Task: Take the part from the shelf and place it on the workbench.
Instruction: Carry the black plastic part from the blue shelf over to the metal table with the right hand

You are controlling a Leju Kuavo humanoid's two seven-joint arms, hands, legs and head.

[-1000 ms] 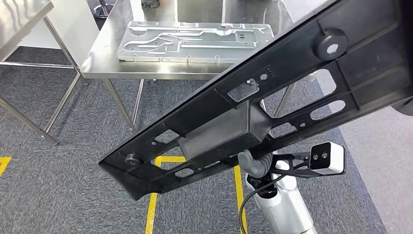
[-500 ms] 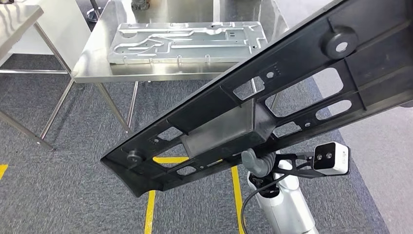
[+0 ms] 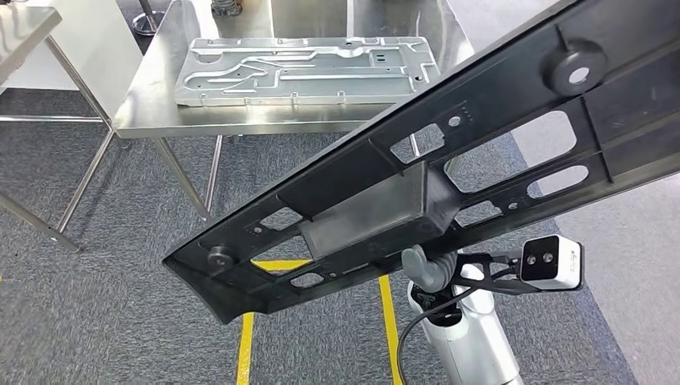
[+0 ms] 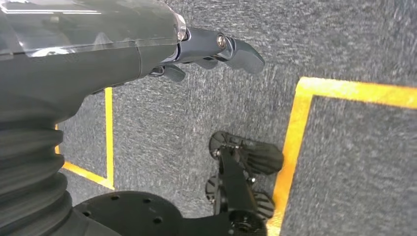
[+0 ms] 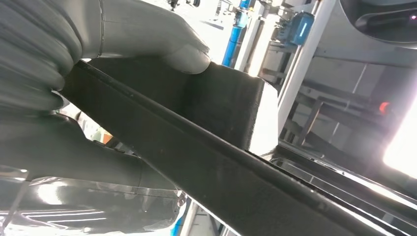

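Beyond grey carpet (image 3: 120, 305), right hand (image 3: 423, 269) grips black part (image 3: 417, 168); left hand (image 4: 206, 49) fingers released.

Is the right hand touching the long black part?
Touching. The right wrist view shows the right hand with its thumb pressed on the black part.

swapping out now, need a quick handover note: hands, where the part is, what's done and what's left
Right hand: grips the long black part from below, part tilted, over the carpet.
Left hand: holds nothing, hangs over the floor, fingers apart.
Workbench: ahead, a grey metal plate lying on it.
Done: the part is picked up.
Left: reach the workbench and set the part down.
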